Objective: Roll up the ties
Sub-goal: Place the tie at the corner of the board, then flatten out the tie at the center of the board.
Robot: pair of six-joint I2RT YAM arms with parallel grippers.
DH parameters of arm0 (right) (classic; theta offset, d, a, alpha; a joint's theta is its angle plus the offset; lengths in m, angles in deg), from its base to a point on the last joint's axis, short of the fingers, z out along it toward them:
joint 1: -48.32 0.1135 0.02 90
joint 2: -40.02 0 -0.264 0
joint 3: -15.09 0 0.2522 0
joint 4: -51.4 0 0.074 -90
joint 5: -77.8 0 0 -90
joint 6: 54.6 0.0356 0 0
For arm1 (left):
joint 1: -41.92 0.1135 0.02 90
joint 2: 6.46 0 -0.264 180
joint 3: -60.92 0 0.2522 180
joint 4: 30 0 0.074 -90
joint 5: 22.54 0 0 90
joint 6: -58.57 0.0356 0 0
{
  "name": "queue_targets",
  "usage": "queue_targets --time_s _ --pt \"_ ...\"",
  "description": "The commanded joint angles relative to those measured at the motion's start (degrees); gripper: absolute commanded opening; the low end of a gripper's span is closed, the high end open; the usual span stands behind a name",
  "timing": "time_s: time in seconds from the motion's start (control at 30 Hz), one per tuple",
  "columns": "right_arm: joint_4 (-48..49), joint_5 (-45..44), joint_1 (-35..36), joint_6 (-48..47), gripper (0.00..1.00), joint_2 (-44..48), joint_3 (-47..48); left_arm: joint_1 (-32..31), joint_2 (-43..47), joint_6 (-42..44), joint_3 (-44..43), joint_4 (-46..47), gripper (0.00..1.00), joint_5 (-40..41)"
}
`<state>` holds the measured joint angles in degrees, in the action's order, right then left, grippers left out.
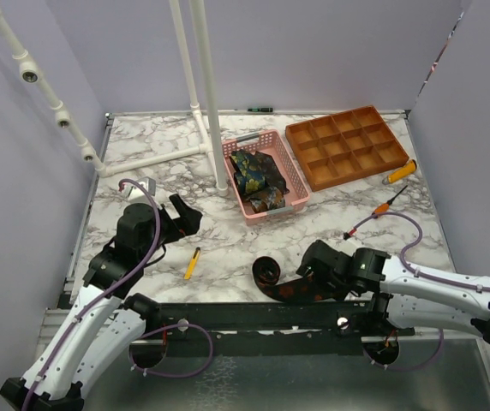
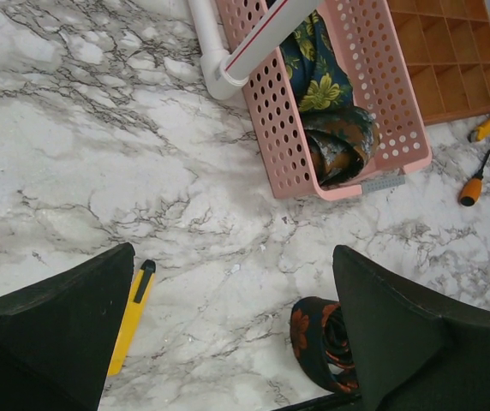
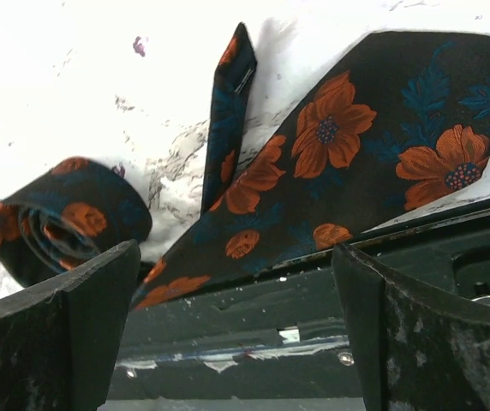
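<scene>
Marble tabletop (image 1: 331,214) filled every view. On it the right pincer (image 3: 235,257) hung low with its fingers apart, gripping nothing. The flower tie (image 3: 331,145) lay flat straight ahead of it, its wide part running down onto the dark rail (image 3: 253,325) beneath the fingers. Its rolled end (image 3: 56,223) sat just ahead of the left finger in a loose coil, and the narrow end (image 3: 228,86) stuck out farther ahead.

The left pincer (image 2: 232,257) was likewise spread and empty, with that roll beside its right finger. More ties (image 2: 318,81) lay in the basket (image 2: 271,111), well ahead of it.

Three risks seemed likely:
- A tug on the flat part could slacken or uncoil the loose roll.
- Fabric resting on the rail could slide off the table's edge.
- A pinch catching only one layer would wind the tie crooked.
</scene>
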<state>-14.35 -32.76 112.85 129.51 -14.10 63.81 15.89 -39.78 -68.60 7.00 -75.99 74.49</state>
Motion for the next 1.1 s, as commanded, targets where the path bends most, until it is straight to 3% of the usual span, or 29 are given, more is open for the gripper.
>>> queue_targets --time_s 0.0,0.17,0.27,0.37,0.47,0.5,0.53,0.63,0.7,0.8,0.87,0.97,1.07 --pt "2.4 1.1 -2.5 6.9 0.98 -3.8 -1.3 -0.1 -0.4 -2.1 2.0 2.0 0.99 2.1" --pt "5.0 1.5 -5.8 8.2 0.95 -9.1 -2.8 -0.2 0.6 -2.4 2.1 1.9 0.99 3.4" --pt "8.2 2.5 -8.7 6.0 0.84 -10.1 -4.5 -0.2 1.5 -2.9 2.4 1.8 0.99 4.1" --pt "10.9 3.6 -10.9 3.1 0.58 -11.0 -5.5 -0.2 1.9 -3.4 2.5 1.6 0.99 4.6" --pt "11.3 3.1 -11.6 -0.6 0.22 -11.2 -4.3 -0.2 2.0 -3.4 2.3 1.5 0.99 4.6" --pt "9.7 1.6 -11.6 -1.7 0.04 -10.6 -2.9 -0.2 2.1 -3.4 2.2 1.4 0.99 4.5" --pt "6.9 -0.8 -11.7 -3.4 0.01 -9.6 0.0 -0.2 2.1 -3.4 2.1 1.4 0.99 4.4" --pt "-2.9 -13.0 -11.6 -12.9 0.0 -6.3 14.1 -0.2 1.8 -3.1 1.7 1.5 0.99 4.7" --pt "-2.0 -20.0 -11.6 -28.4 0.0 -4.6 27.9 -0.2 1.0 -3.2 0.9 2.1 0.99 5.0" --pt "10.4 -16.3 -11.6 -59.8 0.0 -4.1 47.8 -0.2 0.3 -3.7 -0.4 4.9 0.99 5.3" --pt "14.0 -8.5 -11.6 -72.3 0.0 -5.8 60.2 -0.2 0.3 -4.1 -1.2 6.9 0.99 5.8" --pt "12.3 -2.3 -11.6 -77.9 0.0 -9.0 72.8 -0.1 0.8 -5.0 -2.1 8.8 0.99 8.0" --pt "15.3 0.3 -11.6 -78.7 0.0 -7.0 69.7 -0.2 2.0 -5.3 -2.0 9.5 0.99 10.1"
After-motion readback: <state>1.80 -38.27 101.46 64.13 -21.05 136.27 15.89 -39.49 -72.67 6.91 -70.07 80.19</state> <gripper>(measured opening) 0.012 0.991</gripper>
